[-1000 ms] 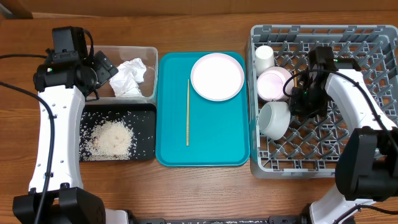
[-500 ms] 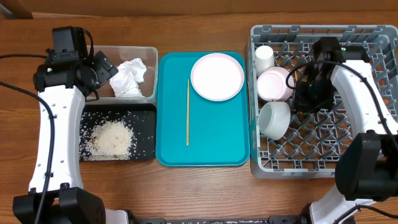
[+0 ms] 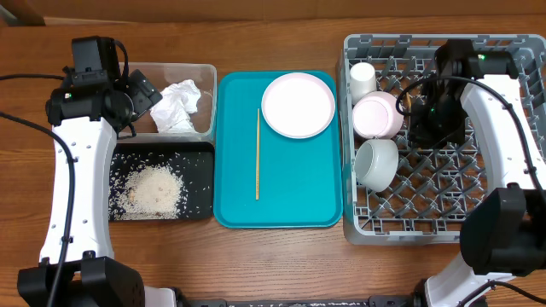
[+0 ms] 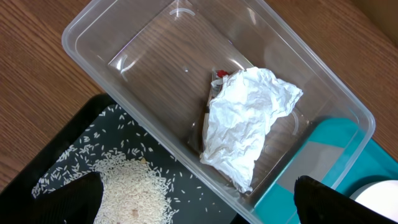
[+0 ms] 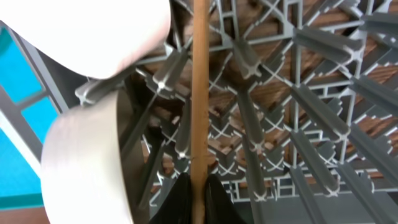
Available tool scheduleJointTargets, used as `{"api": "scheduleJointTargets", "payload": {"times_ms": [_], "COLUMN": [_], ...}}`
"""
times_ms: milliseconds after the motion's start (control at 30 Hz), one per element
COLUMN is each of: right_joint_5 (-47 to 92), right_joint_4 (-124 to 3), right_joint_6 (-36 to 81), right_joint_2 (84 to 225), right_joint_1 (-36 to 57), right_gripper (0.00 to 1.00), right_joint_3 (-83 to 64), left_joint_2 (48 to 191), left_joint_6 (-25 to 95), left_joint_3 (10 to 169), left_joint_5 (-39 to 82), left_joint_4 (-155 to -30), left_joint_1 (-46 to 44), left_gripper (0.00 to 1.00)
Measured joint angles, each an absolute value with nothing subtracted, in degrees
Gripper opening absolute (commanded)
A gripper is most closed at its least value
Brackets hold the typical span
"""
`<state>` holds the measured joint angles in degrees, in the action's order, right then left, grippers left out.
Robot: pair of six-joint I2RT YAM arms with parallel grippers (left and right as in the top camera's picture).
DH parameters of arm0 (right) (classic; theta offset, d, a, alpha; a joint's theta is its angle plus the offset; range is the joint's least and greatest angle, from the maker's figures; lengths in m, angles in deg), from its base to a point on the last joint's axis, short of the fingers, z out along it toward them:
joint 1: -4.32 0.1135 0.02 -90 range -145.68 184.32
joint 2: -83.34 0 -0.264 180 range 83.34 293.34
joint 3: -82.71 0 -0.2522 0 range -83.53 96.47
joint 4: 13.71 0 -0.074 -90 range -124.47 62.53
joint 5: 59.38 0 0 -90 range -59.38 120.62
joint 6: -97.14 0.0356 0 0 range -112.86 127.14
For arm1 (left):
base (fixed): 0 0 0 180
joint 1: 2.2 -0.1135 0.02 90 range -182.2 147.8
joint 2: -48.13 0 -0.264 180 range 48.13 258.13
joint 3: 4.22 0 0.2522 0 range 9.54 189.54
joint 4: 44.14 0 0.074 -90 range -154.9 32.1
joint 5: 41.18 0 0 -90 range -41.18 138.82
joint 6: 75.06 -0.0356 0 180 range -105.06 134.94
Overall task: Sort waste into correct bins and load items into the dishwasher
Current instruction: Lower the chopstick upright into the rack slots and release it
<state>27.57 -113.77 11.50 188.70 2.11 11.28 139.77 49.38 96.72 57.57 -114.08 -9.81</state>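
A flat teal tray carries a round pale plate and one thin wooden chopstick; clear plastic tub holds crumpled white tissue; black tray holds rice grains; grey peg rack at right.

The flat teal tray bears a round pale pink-white plate and a thin tan wooden chopstick. The crumpled paper tissue is white, the small snack wrapper red, their rectangular plastic tub clear. White rice grains speckle the black rectangular tray. The plastic dish rack, a grey lattice, holds a pale pink round bowl, a white round bowl, a small white cup and a second tan wooden chopstick.
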Motion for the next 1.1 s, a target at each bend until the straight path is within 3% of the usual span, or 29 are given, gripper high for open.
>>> {"api": "scheduleJointTargets", "payload": {"times_ms": [767, 1100], "right_joint_5": [27.44, 27.44], "right_joint_4": [-108.35, -102.47], "right_joint_6": [9.64, 8.59], "right_joint_2": [185.18, 185.18], "right_joint_1": [2.11, 2.11], "right_gripper": [0.04, 0.04], "right_joint_3": [12.26, 4.33], "left_joint_2": [139.77, 139.77], "left_joint_6": [49.38, 49.38], "left_joint_3": [96.72, 96.72], "left_joint_5": [57.55, 57.55], "left_joint_4": [-114.08, -114.08], "left_joint_1": [-9.81, -9.81], "left_gripper": [1.00, 1.00]}}
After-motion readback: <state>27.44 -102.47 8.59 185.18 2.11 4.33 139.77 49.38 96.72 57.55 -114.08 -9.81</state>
